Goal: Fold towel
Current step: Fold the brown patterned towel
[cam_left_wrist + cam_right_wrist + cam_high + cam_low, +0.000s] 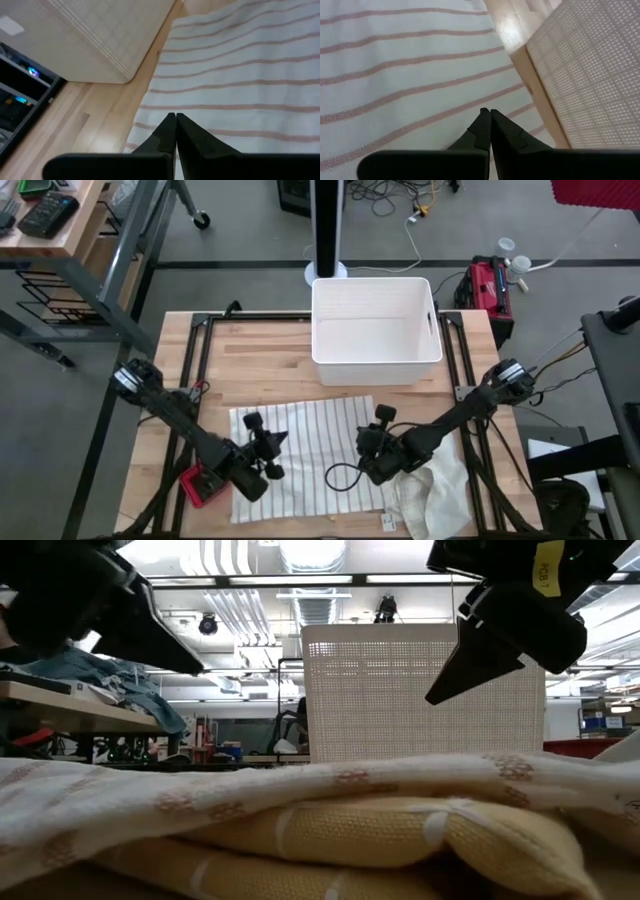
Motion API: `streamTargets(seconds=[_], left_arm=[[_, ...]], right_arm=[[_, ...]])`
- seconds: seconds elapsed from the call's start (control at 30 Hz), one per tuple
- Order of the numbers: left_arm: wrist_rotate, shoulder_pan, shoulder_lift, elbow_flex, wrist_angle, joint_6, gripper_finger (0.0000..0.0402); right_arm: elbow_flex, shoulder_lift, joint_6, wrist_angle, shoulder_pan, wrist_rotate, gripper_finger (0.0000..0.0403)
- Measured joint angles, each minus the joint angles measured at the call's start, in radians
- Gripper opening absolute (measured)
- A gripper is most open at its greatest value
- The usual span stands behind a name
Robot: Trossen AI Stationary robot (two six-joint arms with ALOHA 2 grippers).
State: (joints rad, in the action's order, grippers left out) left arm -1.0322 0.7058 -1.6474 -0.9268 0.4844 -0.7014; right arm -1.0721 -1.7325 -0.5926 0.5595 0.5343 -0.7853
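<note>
The white towel with thin reddish stripes lies spread flat on the wooden table, toward its near edge. My left gripper hovers shut over the towel's left part, its fingertips pointing toward the basket. Over the towel's right part, my right gripper hovers shut too, its fingertips above the stripes. In the low view both grippers stand clear above the cloth, the left gripper and the right gripper. Neither holds anything.
A white basket stands at the table's far edge, just beyond the towel. A crumpled cream cloth lies at the near right corner, partly under the right arm. A small red object sits by the towel's near left corner.
</note>
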Motion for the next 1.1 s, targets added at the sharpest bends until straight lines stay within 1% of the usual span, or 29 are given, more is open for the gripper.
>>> streamTargets(seconds=[0.23, 0.27, 0.4, 0.53, 0.57, 0.63, 0.73, 0.8, 0.87, 0.93, 1.1], left_arm=[[0.004, -0.03, -0.001, 0.001, -0.033, -0.011, 0.0004], [0.004, -0.03, -0.001, 0.001, -0.036, -0.013, 0.0002], [0.028, -0.03, -0.001, 0.001, -0.039, -0.015, 0.0001], [0.043, -0.036, -0.002, 0.001, -0.034, -0.019, 0.0004], [0.075, -0.041, 0.0, 0.0, -0.02, -0.023, 0.0003], [0.171, -0.052, 0.007, -0.001, 0.022, -0.054, 0.0001], [0.333, -0.079, 0.024, -0.001, 0.132, -0.178, 0.0001], [0.449, -0.105, 0.027, 0.0, 0.21, -0.266, 0.0001], [0.528, -0.129, 0.027, 0.008, 0.256, -0.316, 0.0002], [0.549, -0.14, 0.027, 0.021, 0.248, -0.335, 0.0001], [0.542, -0.16, 0.027, 0.059, 0.25, -0.341, 0.0]], right_arm=[[0.01, 0.0, -0.027, 0.017, 0.004, 0.001, 0.0], [0.014, 0.003, -0.049, 0.037, 0.005, 0.006, 0.0], [0.046, 0.041, -0.143, 0.083, 0.005, 0.084, 0.0], [0.12, 0.105, -0.233, 0.078, 0.0, 0.106, 0.0], [0.141, 0.128, -0.255, 0.075, -0.001, 0.111, 0.0], [0.181, 0.168, -0.274, 0.03, -0.013, 0.15, 0.0], [0.257, 0.213, -0.237, -0.152, -0.038, 0.241, 0.0], [0.303, 0.222, -0.188, -0.333, -0.059, 0.287, 0.0], [0.333, 0.218, -0.15, -0.436, -0.087, 0.336, 0.0], [0.334, 0.203, -0.157, -0.442, -0.116, 0.382, 0.0], [0.33, 0.159, -0.226, -0.399, -0.175, 0.438, 0.0]])
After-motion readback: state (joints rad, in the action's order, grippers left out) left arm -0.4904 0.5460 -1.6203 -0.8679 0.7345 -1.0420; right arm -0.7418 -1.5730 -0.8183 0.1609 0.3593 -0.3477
